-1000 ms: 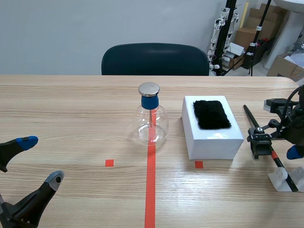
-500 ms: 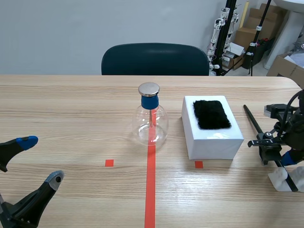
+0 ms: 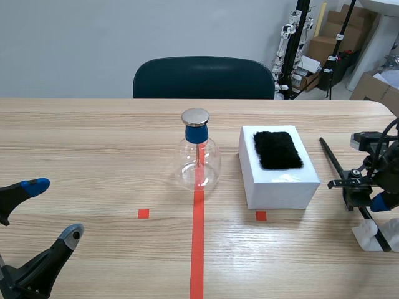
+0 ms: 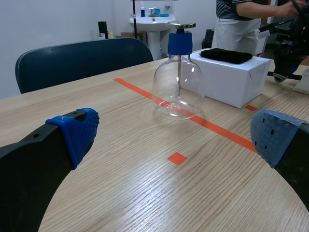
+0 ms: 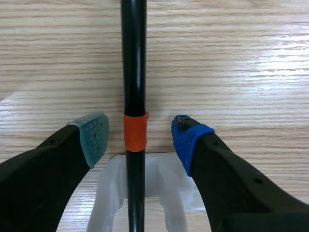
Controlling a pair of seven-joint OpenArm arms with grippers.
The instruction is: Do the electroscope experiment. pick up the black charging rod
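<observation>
The black charging rod (image 3: 333, 163) lies at the table's right side, its near end resting in a white holder (image 3: 376, 235). In the right wrist view the rod (image 5: 133, 63) runs straight ahead between my open fingers, with an orange band (image 5: 134, 131) level with the pads and the holder (image 5: 140, 193) beneath. My right gripper (image 3: 365, 202) is low over the rod, straddling it without pressing it. At the near left my left gripper (image 3: 47, 208) stands open, far from the rod. The glass electroscope flask (image 3: 198, 159) stands mid-table.
A white box (image 3: 278, 169) topped with a black fur pad (image 3: 277, 149) sits between flask and rod. A dark chair (image 3: 203, 78) stands behind the table. In the left wrist view a person (image 4: 241, 17) is in the background. Bare wood lies at the left.
My right gripper has partly closed around the rod. The left arm, flask and box are unchanged.
</observation>
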